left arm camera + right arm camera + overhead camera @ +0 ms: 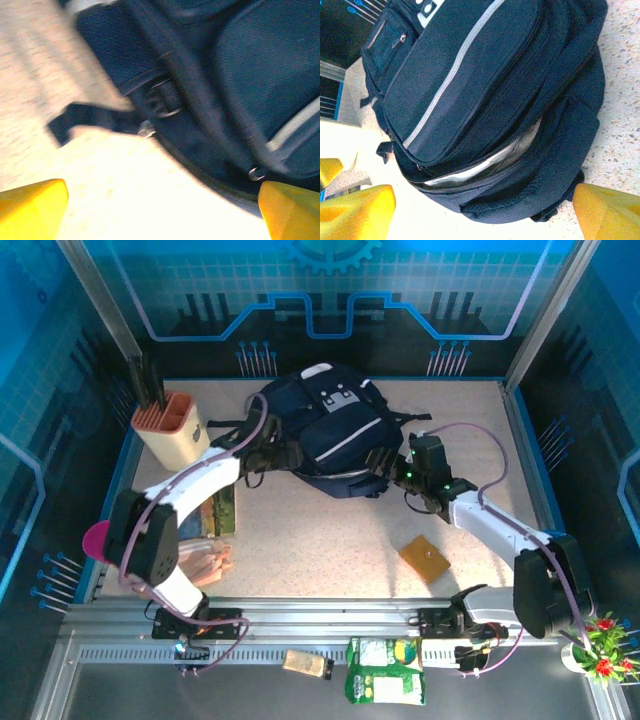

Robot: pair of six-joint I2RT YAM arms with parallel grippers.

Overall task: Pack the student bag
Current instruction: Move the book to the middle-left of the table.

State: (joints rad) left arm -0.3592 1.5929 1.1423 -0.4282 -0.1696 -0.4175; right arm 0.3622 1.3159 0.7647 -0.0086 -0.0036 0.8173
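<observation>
The student bag [330, 430], dark navy with white piping and a grey-white patch, lies at the back middle of the table. My left gripper [262, 455] is at its left edge, open. In the left wrist view its yellow fingertips [30, 207] stand wide apart over bare table, with the bag's zipper edge [215, 165] just ahead. My right gripper [395, 472] sits at the bag's near right side, open. Its yellow fingertips [607, 210] flank the bag [485, 75] without touching it. The bag's main zipper gapes, showing grey lining [485, 165].
A cream pen holder [170, 430] stands at the back left. A greenish book [222, 510], pale sticks [210, 562] and a pink object [95, 540] lie by the left arm. A tan square [425, 558] lies front right. A green packet [385, 670] rests below the rail.
</observation>
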